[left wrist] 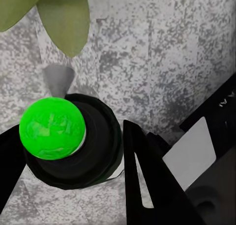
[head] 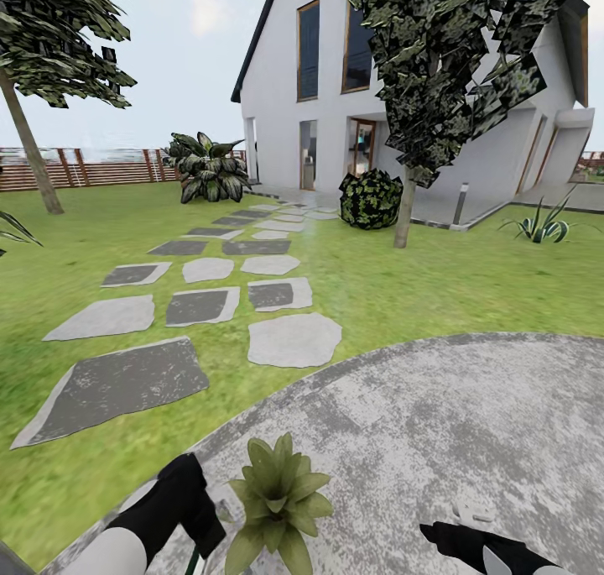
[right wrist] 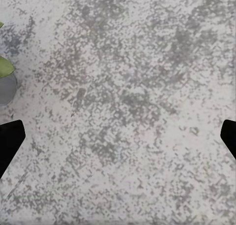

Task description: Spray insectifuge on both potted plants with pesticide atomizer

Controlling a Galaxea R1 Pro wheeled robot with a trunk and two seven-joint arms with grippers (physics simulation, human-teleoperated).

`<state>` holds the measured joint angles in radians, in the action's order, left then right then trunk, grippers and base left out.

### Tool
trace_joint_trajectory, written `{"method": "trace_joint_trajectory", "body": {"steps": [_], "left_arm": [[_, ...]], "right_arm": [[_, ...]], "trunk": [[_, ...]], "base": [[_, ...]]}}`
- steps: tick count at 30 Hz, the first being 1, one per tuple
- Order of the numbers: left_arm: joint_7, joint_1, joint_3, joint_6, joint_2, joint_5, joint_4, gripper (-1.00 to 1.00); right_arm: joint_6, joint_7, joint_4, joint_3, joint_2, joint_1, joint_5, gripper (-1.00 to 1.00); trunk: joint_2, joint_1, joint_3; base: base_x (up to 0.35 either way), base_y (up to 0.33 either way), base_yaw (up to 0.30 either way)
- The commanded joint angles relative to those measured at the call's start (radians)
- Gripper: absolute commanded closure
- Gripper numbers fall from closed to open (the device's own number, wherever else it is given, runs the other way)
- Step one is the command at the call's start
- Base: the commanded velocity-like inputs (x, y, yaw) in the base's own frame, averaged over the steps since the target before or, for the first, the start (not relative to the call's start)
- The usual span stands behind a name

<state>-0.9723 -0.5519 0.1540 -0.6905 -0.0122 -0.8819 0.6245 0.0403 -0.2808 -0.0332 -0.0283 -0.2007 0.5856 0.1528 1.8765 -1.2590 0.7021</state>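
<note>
The left gripper (left wrist: 73, 176) was clamped on the slim dark cylinder bottle with a bright green top (left wrist: 51, 129), light, rigid, best held mid-body, just beside the low green-leaved rosette plant (head: 277, 495); the right gripper (right wrist: 118, 141) hung apart.

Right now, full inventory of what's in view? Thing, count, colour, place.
potted plant: 1, green rosette, patio edge by left gripper
atomizer: 1, dark body, bright green top, between left fingers
patio: 1, grey stone, foreground
stepping stones: many, grey, across lawn toward house
house: 1, white, background
fence: 1, brown slats, far left
round bush: 1, dark green, by house
left gripper: 1, black, around atomizer
right gripper: 1, black, open over bare patio
</note>
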Motion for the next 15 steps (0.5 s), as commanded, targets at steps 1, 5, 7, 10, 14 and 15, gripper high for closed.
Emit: {"method": "trace_joint_trajectory", "body": {"steps": [1, 5, 7, 10, 14, 15], "left_arm": [[-0.006, -0.001, 0.018, -0.006, -0.009, 0.020, 0.002, 1.00], [-0.006, -0.003, 0.131, -0.048, -0.066, 0.166, 0.003, 1.00], [-0.005, -0.003, 0.169, -0.060, -0.085, 0.215, 0.004, 1.00], [-0.005, -0.004, 0.197, -0.067, -0.118, 0.253, 0.006, 1.00], [-0.005, -0.005, 0.242, -0.069, -0.150, 0.318, 0.007, 1.00], [-0.004, -0.005, 0.275, -0.069, -0.157, 0.361, 0.007, 1.00]], "right_arm": [[0.004, -0.004, -0.001, -0.002, 0.000, 0.000, 0.008, -1.00], [0.004, -0.004, -0.001, -0.002, 0.000, 0.000, 0.008, -1.00], [0.004, -0.004, -0.001, -0.002, 0.000, 0.000, 0.008, -1.00], [0.004, -0.004, -0.001, -0.002, 0.000, 0.000, 0.008, -1.00], [0.004, -0.004, -0.001, -0.002, 0.000, 0.000, 0.008, -1.00], [0.004, -0.004, -0.001, -0.002, 0.000, 0.000, 0.008, -1.00]], "trunk": [[0.000, 0.000, 0.001], [0.000, 0.000, 0.001], [0.000, 0.000, 0.001], [0.000, 0.000, 0.001], [0.000, 0.000, 0.001], [0.000, 0.000, 0.001]], "base": [[0.000, 0.000, 0.000], [0.000, 0.000, 0.000], [0.000, 0.000, 0.000], [0.000, 0.000, 0.000], [0.000, 0.000, 0.000], [0.000, 0.000, 0.000]]}}
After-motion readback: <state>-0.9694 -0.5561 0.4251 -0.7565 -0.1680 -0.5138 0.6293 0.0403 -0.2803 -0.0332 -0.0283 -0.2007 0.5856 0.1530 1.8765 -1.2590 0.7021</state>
